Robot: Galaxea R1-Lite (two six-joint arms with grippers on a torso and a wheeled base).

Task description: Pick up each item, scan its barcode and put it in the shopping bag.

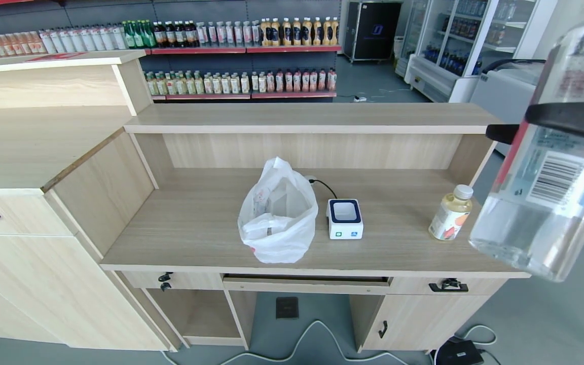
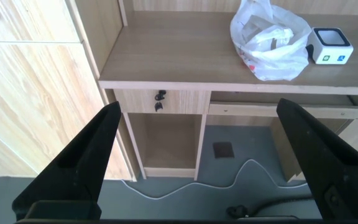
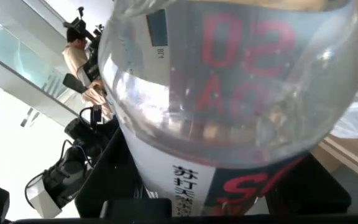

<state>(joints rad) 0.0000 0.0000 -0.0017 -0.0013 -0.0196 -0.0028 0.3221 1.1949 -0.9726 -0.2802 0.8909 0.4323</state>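
The right end effector [image 1: 566, 120] is clamped around the labelled middle of a clear water bottle [image 1: 540, 223], raised well above the table [image 1: 393, 248]. Liquid-filled and smooth, it is probably heavy and slippery, so a mid-body hold suits. The left end effector [image 2: 197, 168] has its fingers apart.

Your left gripper [image 2: 199, 109] has two black fingers [image 2: 73, 168], flat, matte and wedge-shaped, wide at the base and narrow at the tip. Your right gripper [image 1: 568, 119], at 3 o'clock in the head view, is a smooth black bar.
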